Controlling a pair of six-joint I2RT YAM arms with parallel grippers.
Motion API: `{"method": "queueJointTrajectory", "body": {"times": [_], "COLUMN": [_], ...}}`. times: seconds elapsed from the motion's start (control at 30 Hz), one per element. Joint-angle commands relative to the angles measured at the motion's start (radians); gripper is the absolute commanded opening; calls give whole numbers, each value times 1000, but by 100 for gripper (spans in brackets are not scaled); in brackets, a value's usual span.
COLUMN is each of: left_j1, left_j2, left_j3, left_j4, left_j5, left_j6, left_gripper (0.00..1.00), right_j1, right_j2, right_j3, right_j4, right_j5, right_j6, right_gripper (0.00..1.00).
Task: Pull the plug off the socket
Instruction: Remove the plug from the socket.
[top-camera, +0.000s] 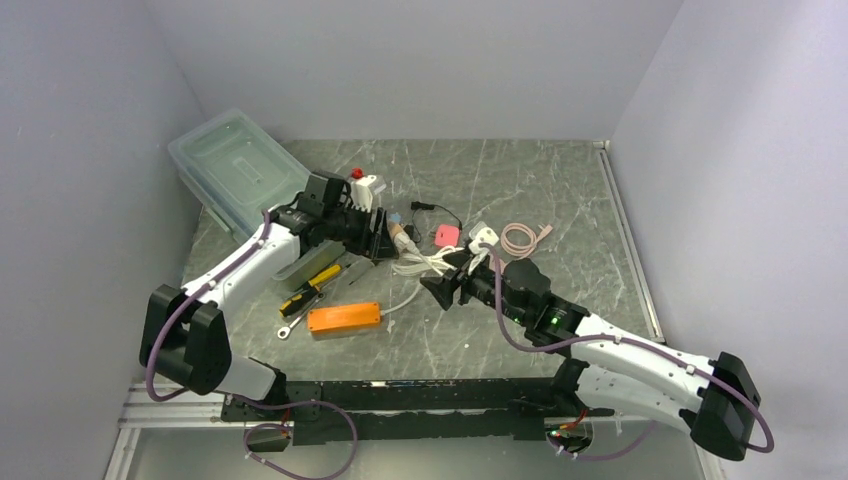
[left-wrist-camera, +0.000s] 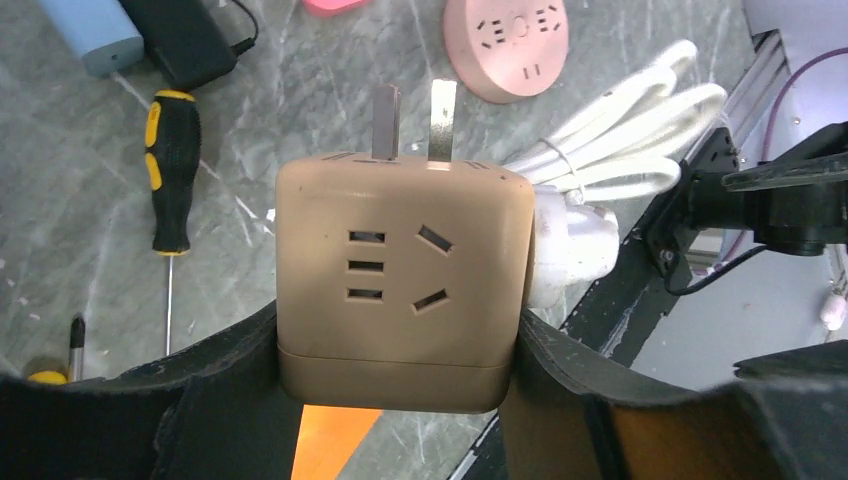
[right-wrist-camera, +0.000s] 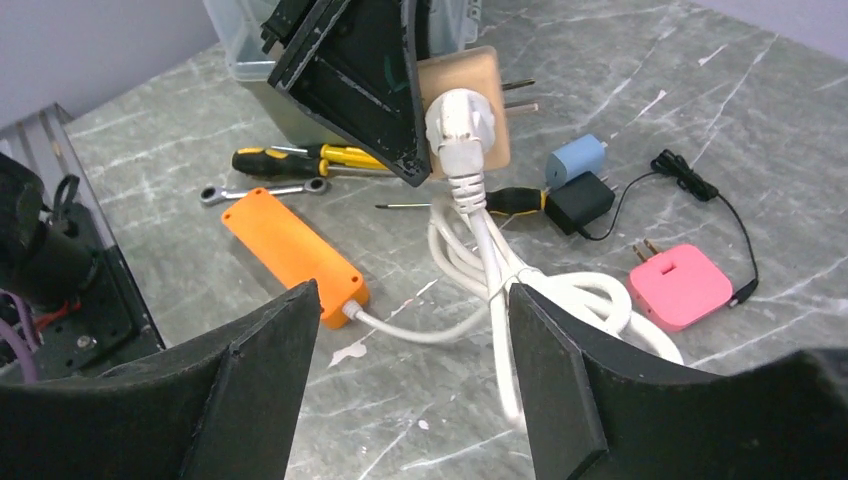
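With left tool (left-wrist-camera: 395, 395), grips tan socket (left-wrist-camera: 400, 270) firmly as anchor for the pull; white plug (right-wrist-camera: 455, 120) seated in its side, ahead of right tool (right-wrist-camera: 412, 295), spread wide, touching nothing.

Soft, even light comes from above. The overhead view is bright, with only faint shadows on the marble table (top-camera: 520, 180). Both wrist views are sharp mid-frame, where the tan socket (left-wrist-camera: 400, 280) shows a mild sheen. The right gripper (right-wrist-camera: 412, 300) has dark, slightly soft fingers (right-wrist-camera: 250, 380) at the frame's bottom.
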Motion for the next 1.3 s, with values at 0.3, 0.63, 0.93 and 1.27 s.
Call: {"method": "queueJointTrajectory", "body": {"times": [0.3,0.63,0.93,1.27], "left_j1": [-38,-69,-70,-76], "left_j2": [8,55,60,59], "left_j3": [20,39,36,37], "left_j4": [-10,-36,-26,-25], "left_j5": [63,44,57,68], "left_j6": [47,57,47,50], "left_gripper": [0,0,0,0], "right_j1": [-12,-19,-19,-19], "right_j2": [166,259,292,339], "right_j3": [94,130,138,167], "right_j4": [124,132,114,105], "right_j5": [56,34,40,58], "right_j6": [145,108,101,89], "right_gripper": [60,48,47,34]}}
